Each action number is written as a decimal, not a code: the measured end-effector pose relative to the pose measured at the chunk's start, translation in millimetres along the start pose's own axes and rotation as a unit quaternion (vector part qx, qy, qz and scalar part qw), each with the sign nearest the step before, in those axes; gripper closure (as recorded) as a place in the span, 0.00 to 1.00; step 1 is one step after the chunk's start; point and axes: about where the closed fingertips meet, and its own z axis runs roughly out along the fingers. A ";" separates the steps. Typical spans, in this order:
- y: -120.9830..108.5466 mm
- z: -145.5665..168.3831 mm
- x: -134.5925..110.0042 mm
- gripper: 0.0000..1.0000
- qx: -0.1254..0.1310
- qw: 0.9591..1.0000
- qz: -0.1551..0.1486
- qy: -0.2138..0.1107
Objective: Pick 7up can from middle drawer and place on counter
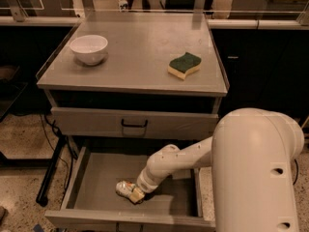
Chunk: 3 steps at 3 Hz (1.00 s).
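The 7up can (123, 188), small, dented and silvery-white, lies on its side on the floor of the open middle drawer (96, 178), near the front. My gripper (135, 194) reaches down into the drawer from the right at the end of the white arm (178, 163). It sits right against the can's right end. The counter (140, 57) is the flat grey top of the cabinet above.
A white bowl (89, 48) stands at the counter's left. A green and yellow sponge (184, 65) lies at its right. The upper drawer with a black handle (134, 124) is closed. The arm's large white body (256, 173) fills the lower right.
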 end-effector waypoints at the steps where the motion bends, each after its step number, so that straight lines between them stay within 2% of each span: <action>1: 0.0 0.0 0.0 0.80 0.000 1.000 0.000 0.000; 2: 0.8 0.2 0.1 1.00 -0.001 1.000 -0.001 0.000; 3: 14.9 -18.4 -2.4 1.00 0.007 1.000 -0.014 -0.012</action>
